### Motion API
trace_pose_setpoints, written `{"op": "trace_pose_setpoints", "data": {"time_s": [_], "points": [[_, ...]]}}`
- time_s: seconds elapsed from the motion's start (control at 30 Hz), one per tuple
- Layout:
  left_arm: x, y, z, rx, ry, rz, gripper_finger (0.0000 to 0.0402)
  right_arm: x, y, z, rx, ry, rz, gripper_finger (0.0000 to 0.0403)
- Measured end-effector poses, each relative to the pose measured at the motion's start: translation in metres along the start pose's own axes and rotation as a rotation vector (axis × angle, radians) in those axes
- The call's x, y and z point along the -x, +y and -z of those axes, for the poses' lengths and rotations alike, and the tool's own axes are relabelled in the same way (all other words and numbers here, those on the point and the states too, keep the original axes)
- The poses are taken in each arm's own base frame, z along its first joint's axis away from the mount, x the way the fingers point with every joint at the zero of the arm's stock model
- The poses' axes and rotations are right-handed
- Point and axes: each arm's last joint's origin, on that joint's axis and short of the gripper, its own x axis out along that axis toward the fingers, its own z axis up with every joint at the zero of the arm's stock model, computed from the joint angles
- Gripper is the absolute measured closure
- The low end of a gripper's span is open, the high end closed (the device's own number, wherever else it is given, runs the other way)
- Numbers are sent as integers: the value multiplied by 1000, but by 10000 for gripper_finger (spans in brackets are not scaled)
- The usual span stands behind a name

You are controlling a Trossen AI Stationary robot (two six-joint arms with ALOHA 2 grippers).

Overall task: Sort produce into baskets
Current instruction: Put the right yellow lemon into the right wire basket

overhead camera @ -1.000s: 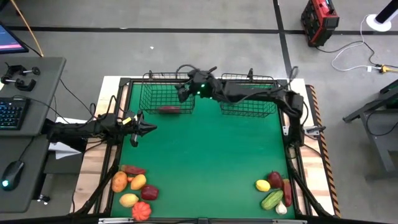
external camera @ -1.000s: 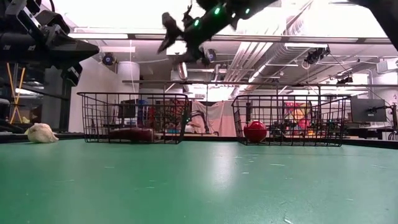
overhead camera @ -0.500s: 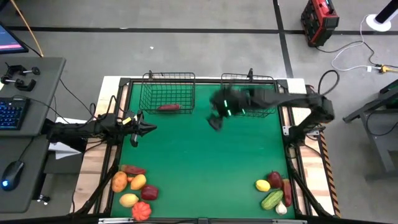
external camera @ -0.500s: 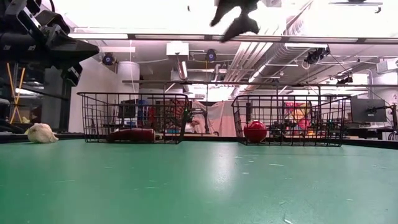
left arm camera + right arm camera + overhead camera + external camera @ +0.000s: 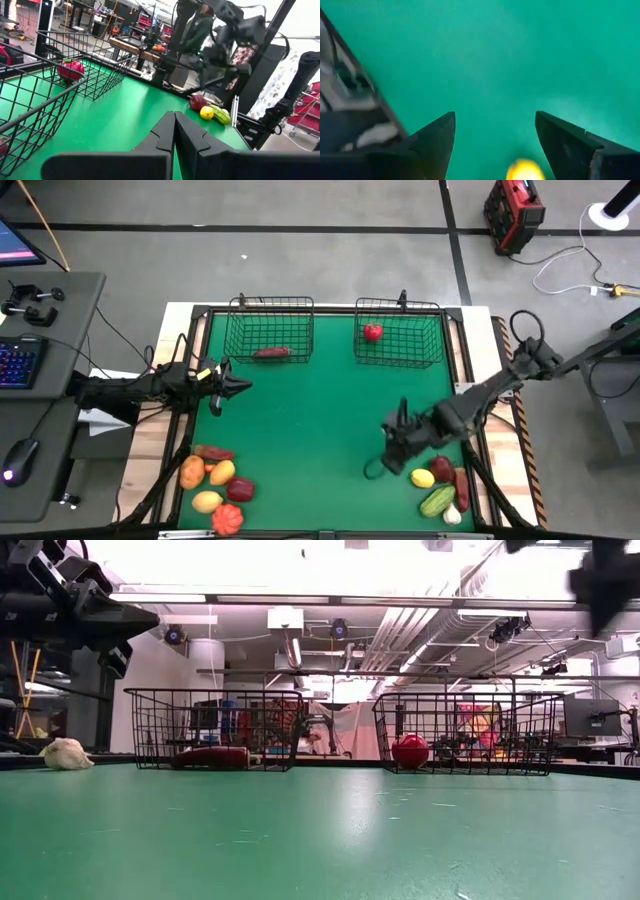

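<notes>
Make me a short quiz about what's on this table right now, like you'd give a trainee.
1. True or false: the right gripper is open and carries nothing.
2. What lies in the left basket? A) a round red fruit B) a long dark red piece C) nothing
3. Fill in: just beside the right gripper, in the pile by the table's right front corner, lies a small ______ fruit.

Key:
1. True. Its fingers stand apart over bare green table, with nothing between them.
2. B. The long dark red piece lies there; the round red fruit is in the right basket.
3. Yellow. It also shows between the fingers in the right wrist view.
</notes>
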Motion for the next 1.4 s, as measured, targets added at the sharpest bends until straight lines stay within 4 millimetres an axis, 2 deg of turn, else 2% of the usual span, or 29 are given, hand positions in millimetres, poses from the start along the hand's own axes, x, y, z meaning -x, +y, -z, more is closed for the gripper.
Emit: {"op": "trace_pose_setpoints", "data": {"time_s": [0.17,0.43,0.67,1.13,1.23,1.4], "points": [[0,0,0,0,0,0,401,-9,1,29,40,182,59,136],[0,0,0,0,0,-1,401,-44,6,48,196,412,132,136],[0,0,0,0,0,0,402,-75,1,55,302,540,249,136],[0,0,0,0,1,-1,401,-106,-3,60,358,586,341,137],[0,0,0,0,0,0,401,-106,-3,60,357,587,343,156],[0,0,0,0,0,0,402,-97,2,57,388,567,366,227]]}}
